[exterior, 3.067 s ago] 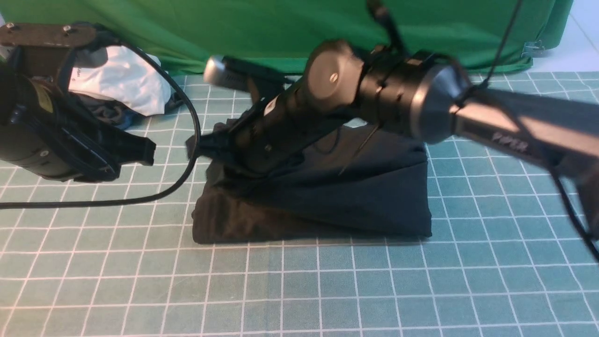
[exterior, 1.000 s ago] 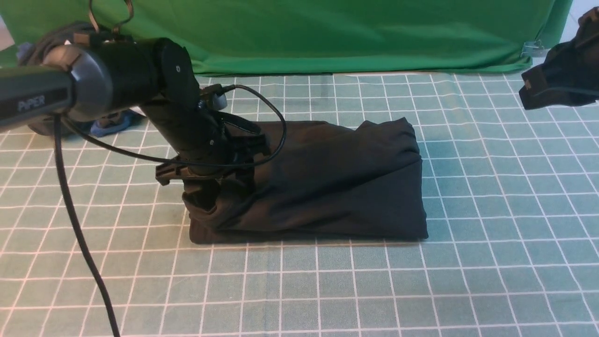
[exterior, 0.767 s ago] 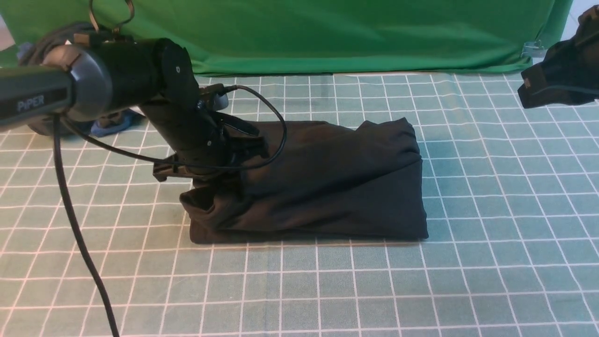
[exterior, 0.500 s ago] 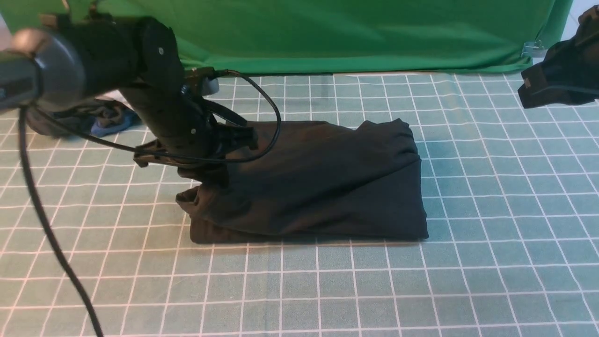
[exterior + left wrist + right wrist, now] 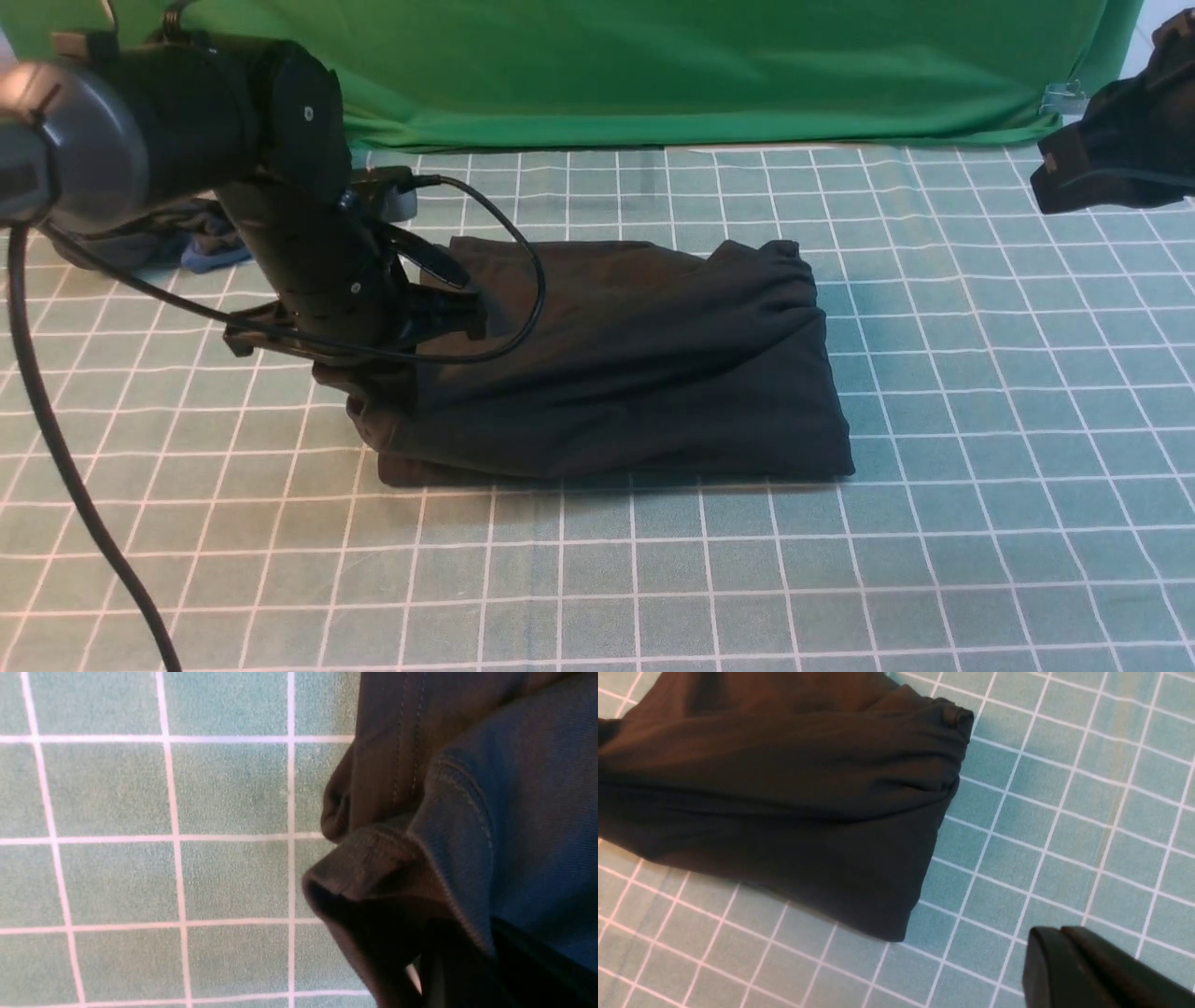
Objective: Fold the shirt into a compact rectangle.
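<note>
The shirt (image 5: 635, 364) is a dark brown-black bundle folded into a rough rectangle in the middle of the grid mat. My left gripper (image 5: 378, 387) is shut on the shirt's left end, its fingertips buried in bunched cloth. In the left wrist view a ribbed edge of the shirt (image 5: 373, 868) curls over my left gripper (image 5: 460, 952). My right gripper (image 5: 1111, 173) hangs above the table at the far right, shut and empty. The right wrist view shows the shirt's right end (image 5: 808, 788) well apart from my right gripper (image 5: 1057, 933).
A green backdrop (image 5: 653, 65) closes off the back of the table. A bunched grey and blue garment (image 5: 201, 238) lies at the back left behind my left arm. A black cable (image 5: 56, 448) hangs from the left arm down to the front left.
My left gripper has closed on the shirt's left end and drawn it a little leftward. The right arm, earlier stretched across the shirt, now holds still at the far right.
</note>
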### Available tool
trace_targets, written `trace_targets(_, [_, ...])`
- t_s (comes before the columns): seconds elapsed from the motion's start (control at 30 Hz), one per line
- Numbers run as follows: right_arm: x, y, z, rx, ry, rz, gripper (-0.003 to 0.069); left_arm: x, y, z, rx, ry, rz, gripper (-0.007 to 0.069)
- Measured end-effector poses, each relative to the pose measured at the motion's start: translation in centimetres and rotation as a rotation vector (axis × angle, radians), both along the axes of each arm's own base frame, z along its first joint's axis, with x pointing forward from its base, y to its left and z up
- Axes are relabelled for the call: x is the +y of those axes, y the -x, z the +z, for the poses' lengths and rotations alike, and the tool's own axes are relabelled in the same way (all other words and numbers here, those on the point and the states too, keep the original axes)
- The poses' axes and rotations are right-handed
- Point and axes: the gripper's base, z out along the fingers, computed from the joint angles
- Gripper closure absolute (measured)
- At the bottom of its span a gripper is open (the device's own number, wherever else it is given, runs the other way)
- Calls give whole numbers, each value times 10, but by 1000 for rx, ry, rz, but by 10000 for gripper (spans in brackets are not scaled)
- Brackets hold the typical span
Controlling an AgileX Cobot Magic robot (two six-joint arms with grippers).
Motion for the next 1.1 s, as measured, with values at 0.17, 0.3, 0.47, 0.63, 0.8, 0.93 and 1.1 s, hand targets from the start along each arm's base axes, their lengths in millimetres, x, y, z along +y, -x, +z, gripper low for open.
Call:
trace_targets(0.17, [1,-1,1,-6,-15,-2,643,1,-4,0,-43,-14,-7,521])
trace_targets(0.3, [1,-1,1,-14,-15,0,643,8,-5,0,-55,-92,-42,379])
trace_targets(0.47, [2,-4,0,-29,-6,14,642,20,-9,12,-69,-239,-46,209])
trace_targets(0.63, [7,-26,-14,30,22,42,639,27,-17,43,-133,-312,0,167])
trace_targets(0.8, [10,-36,-26,82,31,50,639,19,-14,50,-111,-217,11,186])
trace_targets(0.93, [12,-37,-29,82,37,83,639,15,-12,49,-90,-171,-1,253])
trace_targets(1.1, [16,-43,-32,77,57,173,632,-4,-6,47,-46,17,-123,524])
